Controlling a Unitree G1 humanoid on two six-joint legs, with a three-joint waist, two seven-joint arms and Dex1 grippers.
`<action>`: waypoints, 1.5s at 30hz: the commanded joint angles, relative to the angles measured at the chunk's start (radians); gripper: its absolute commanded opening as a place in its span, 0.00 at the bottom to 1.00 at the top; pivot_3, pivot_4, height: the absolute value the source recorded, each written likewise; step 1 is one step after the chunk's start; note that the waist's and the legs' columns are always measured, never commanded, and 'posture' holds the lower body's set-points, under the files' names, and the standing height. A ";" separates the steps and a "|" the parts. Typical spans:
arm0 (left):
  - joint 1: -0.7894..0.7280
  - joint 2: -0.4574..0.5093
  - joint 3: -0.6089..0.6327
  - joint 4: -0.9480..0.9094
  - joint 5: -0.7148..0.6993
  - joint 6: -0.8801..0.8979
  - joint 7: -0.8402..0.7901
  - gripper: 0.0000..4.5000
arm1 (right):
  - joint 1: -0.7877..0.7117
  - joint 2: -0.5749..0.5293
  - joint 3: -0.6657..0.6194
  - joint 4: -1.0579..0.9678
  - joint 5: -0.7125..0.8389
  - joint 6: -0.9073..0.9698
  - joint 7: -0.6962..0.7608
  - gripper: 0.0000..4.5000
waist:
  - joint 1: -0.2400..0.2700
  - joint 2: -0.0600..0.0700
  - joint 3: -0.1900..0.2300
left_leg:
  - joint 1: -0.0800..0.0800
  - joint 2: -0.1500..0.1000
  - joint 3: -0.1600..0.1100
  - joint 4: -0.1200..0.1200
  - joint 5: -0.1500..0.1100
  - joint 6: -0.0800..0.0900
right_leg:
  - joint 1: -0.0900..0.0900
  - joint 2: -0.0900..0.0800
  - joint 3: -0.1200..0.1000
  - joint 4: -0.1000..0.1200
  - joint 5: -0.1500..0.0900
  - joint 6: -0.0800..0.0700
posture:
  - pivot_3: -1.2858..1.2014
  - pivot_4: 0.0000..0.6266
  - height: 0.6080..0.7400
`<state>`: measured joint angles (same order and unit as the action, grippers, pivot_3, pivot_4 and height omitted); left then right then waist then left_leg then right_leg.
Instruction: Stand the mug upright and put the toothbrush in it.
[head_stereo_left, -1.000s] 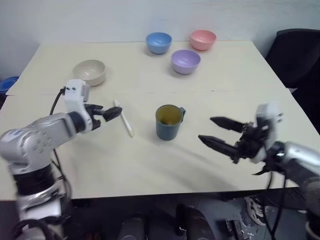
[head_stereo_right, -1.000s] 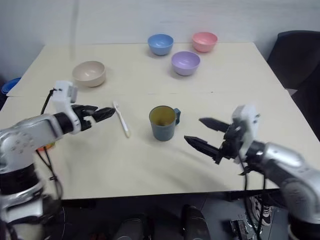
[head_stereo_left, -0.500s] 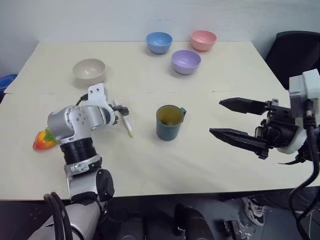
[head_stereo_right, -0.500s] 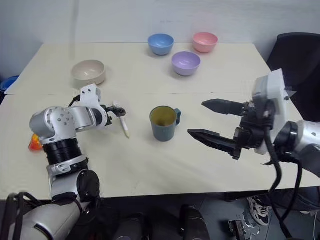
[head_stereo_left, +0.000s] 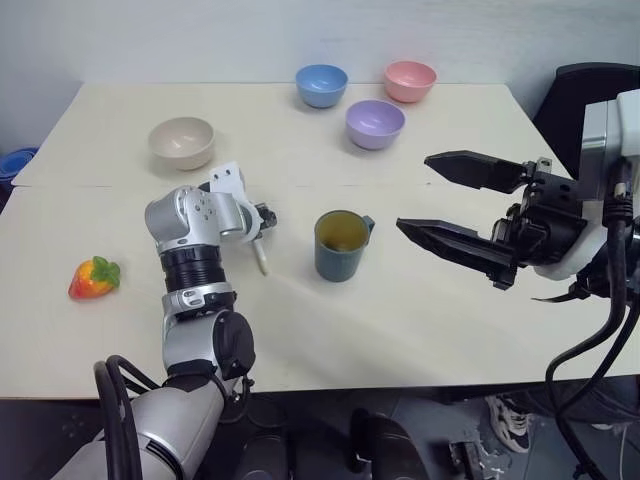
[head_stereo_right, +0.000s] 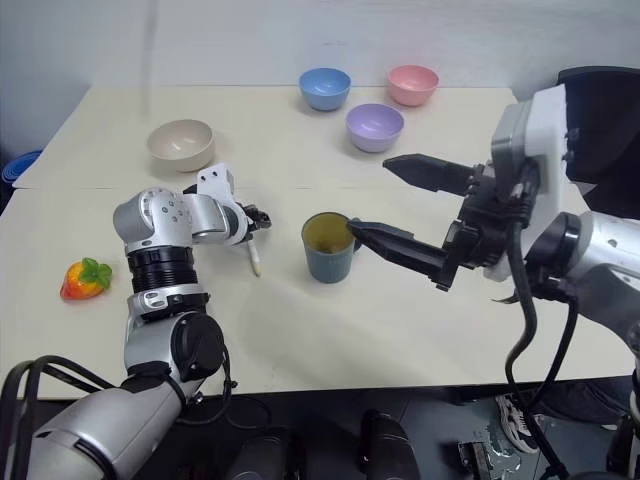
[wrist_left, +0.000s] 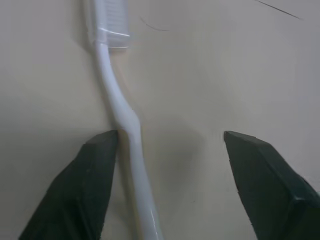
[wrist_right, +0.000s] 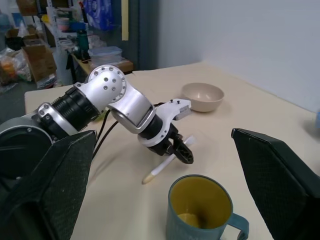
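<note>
Left end effector (wrist_left: 167, 150) down at the toothbrush (wrist_left: 122, 120), fingers apart either side of the handle, one touching, nothing clamped yet. Right end effector (head_stereo_left: 440, 200) wide open, hovering at 3 o'clock from the mug (head_stereo_left: 340, 245). Mug already upright mid-tabletop (head_stereo_left: 400, 330), handle to 3 o'clock; toothbrush flat just at its 9 o'clock. Left to do: grab, lift, drop in. Pale tabletop, four bowls (head_stereo_left: 375, 122) toward 12, toy strawberry (head_stereo_left: 93, 277) at 9, plain wall behind.
</note>
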<state>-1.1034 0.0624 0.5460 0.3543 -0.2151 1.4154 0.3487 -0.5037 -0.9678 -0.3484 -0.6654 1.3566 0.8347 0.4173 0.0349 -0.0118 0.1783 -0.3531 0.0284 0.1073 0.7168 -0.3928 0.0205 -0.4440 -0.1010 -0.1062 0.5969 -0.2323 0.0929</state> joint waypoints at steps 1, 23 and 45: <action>0.003 -0.008 0.023 0.027 0.018 0.017 0.015 0.46 | -0.006 -0.005 -0.012 -0.021 -0.002 -0.025 -0.012 1.00 | 0.002 0.000 0.000 | 0.000 0.000 0.000 0.000 0.000 0.000 | 0.000 0.000 0.000 0.000 0.000 0.000 | 0.52 0.24 1.00; -0.101 0.294 -0.086 0.084 -0.165 -0.421 -0.588 0.04 | 0.223 -0.088 -0.154 -0.029 -0.146 -0.020 0.081 1.00 | -0.005 -0.001 0.000 | -0.001 0.000 0.007 -0.001 0.000 -0.002 | -0.003 0.003 -0.001 -0.001 0.000 -0.001 | 0.52 0.24 1.00; 0.106 0.227 -0.554 -0.190 -0.215 -0.841 -1.178 0.04 | 0.412 -0.032 -0.334 -0.056 -0.119 -0.025 0.021 1.00 | -0.005 -0.001 0.001 | 0.000 -0.001 0.008 0.000 0.001 0.000 | 0.000 0.004 0.001 -0.003 0.002 -0.001 | 0.52 0.24 1.00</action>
<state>-0.9811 0.2848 0.0053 0.1898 -0.4445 0.6218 -0.8075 -0.0936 -1.0047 -0.6404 -0.7017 1.2185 0.8288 0.4461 0.0299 -0.0128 0.1790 -0.3542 0.0279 0.1156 0.7170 -0.3918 0.0207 -0.4445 -0.0967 -0.1050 0.5936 -0.2301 0.0919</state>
